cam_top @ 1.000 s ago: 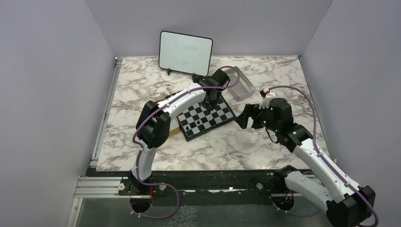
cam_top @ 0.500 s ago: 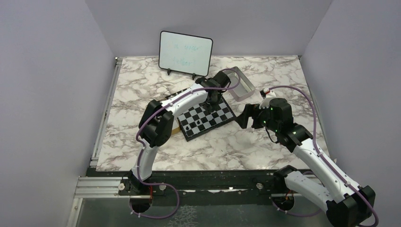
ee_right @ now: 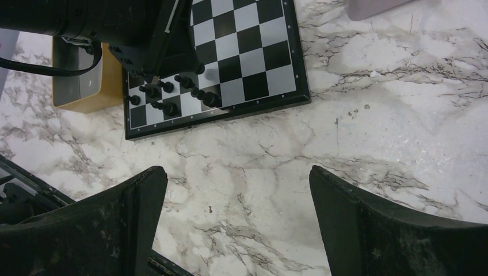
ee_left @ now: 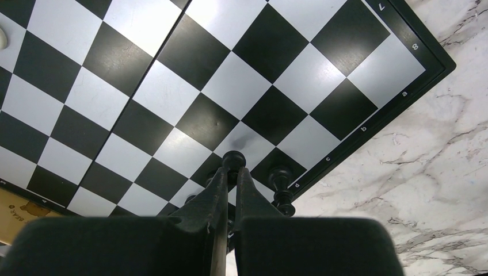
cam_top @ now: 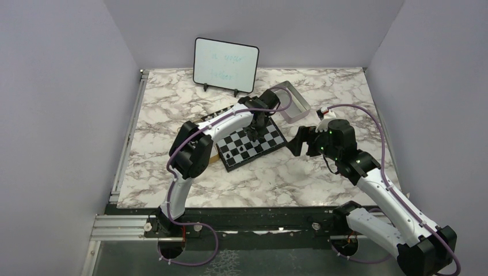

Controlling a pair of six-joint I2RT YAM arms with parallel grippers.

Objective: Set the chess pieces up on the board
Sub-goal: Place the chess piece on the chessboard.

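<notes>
The left pincer (ee_left: 228, 173) is clenching a black chess piece (ee_left: 233, 158), whose round base is showing just past the closed fingertips. It is hanging over the second row in from the board's edge, in the lower middle of the left wrist view. A second black piece (ee_left: 280, 179) is standing just right of the fingers, on a square against the rim with the printed letters.

The board (cam_top: 271, 137) is lying at the centre of the top view on the marbled desk (cam_top: 172, 109), turned at a slant. The left arm is reaching over it from the lower left. A small group of chess pieces (ee_right: 172, 95) is standing crowded in the board's lower left corner in the right wrist view, right under the left arm. The other squares seen there are lying bare.

The right pincer (ee_right: 234, 175) is hovering released, its two fingers spread wide and grasping nothing. It is hanging above bare marble just right of the board in the top view.

A tan wooden box (ee_right: 80, 86) is sitting against the board's left side in the right wrist view. A grey tray (cam_top: 293, 102) is lying near the board's upper right corner. A whiteboard (cam_top: 225, 64) is standing at the upper middle of the top view.
</notes>
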